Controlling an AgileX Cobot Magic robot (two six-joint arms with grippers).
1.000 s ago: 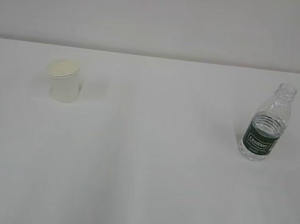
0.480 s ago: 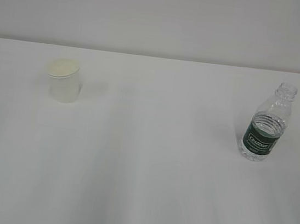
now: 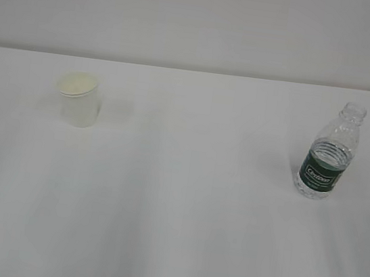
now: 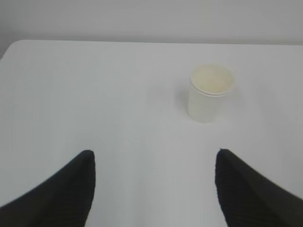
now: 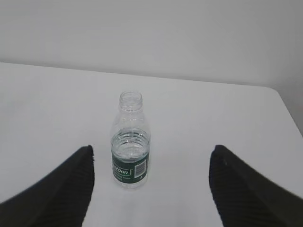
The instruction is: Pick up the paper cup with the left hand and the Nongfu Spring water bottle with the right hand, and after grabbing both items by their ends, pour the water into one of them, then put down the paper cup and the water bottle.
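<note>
Cup: the paper cup (image 3: 79, 100) stands upright on the left of the white counter (image 3: 182, 213), far from the bottle.
Bottle: the water bottle (image 3: 327, 159) stands upright on the right, no cap.
Left tool (image 4: 154, 189): wide, holding nothing, cup ahead.
Right tool (image 5: 151, 187): wide, holding nothing, bottle ahead.
Feel: the cup looks light and easy to squash; take it gently near the bottom. The bottle looks thin and slippery; take it low.

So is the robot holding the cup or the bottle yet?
Nothing is held. The left gripper is open short of the paper cup, and the right gripper is open short of the water bottle.
</note>
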